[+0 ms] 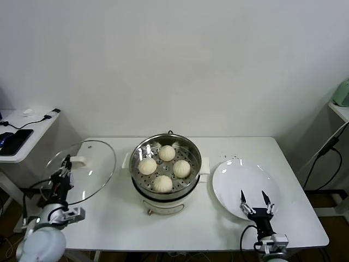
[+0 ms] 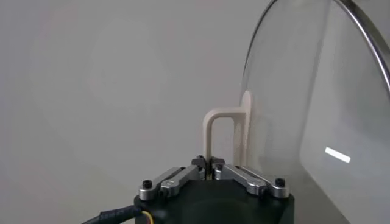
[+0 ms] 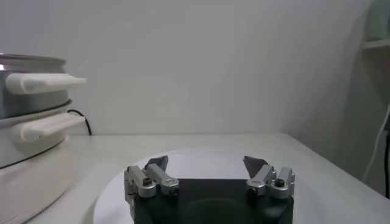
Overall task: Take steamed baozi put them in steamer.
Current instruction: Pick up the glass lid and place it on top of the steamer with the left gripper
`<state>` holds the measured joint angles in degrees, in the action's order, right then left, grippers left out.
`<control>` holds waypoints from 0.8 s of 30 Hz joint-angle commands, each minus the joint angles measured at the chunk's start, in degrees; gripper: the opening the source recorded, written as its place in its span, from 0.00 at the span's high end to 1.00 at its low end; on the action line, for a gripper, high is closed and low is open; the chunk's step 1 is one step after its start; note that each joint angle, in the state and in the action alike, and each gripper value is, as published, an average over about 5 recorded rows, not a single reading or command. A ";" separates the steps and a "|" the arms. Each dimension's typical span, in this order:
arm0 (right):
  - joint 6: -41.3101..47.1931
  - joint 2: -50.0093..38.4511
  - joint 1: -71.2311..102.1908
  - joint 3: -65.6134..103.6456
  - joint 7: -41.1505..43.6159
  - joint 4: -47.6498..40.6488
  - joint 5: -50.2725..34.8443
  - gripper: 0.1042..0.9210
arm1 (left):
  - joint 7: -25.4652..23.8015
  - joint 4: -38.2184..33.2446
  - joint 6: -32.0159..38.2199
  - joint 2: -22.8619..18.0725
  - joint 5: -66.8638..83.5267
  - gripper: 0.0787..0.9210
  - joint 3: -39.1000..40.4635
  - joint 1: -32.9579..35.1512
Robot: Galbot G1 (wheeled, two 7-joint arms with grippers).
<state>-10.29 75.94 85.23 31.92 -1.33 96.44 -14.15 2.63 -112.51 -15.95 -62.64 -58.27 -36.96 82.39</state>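
Several cream-white baozi (image 1: 163,167) lie on the perforated tray inside the round steel steamer (image 1: 137,184) at the table's middle. My left gripper (image 1: 66,163) is shut on the white handle (image 2: 226,131) of the glass lid (image 1: 82,170) and holds the lid tilted off the steamer's left side. My right gripper (image 1: 257,200) is open and empty over the near edge of the flat white plate (image 1: 234,183). In the right wrist view the right gripper (image 3: 207,163) hovers above the plate (image 3: 201,159), with the steamer (image 3: 30,115) off to one side.
A side table (image 1: 22,134) with a dark device and cables stands at the far left. A shelf with a pale green object (image 1: 342,93) and hanging cables is at the far right. The white table (image 1: 305,218) ends close behind the right gripper.
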 commanded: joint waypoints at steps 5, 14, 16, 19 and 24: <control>0.07 -0.08 1.26 -1.23 -0.47 1.55 2.09 0.12 | -12.38 -11.22 -20.56 -6.65 -15.93 0.94 26.45 -11.98; -1.34 0.15 1.96 -1.14 -0.34 0.76 1.83 0.12 | -14.06 -5.64 -24.60 -14.06 -23.34 0.94 35.94 -16.05; -1.61 0.23 2.15 -1.01 -0.35 0.63 1.75 0.12 | -14.05 -4.23 -25.13 -14.77 -23.88 0.94 37.12 -16.97; -1.93 0.32 2.49 -0.73 -0.36 0.52 1.62 0.12 | -14.07 -2.23 -25.58 -16.22 -25.24 0.94 38.55 -18.38; -2.22 0.23 3.02 -0.36 -0.35 0.58 1.26 0.12 | -13.92 0.90 -25.61 -18.73 -27.01 0.94 40.35 -20.00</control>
<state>-12.05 76.25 87.81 31.39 -1.57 96.93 -12.78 -9.73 -116.76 -37.91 -75.31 -78.88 -5.45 67.19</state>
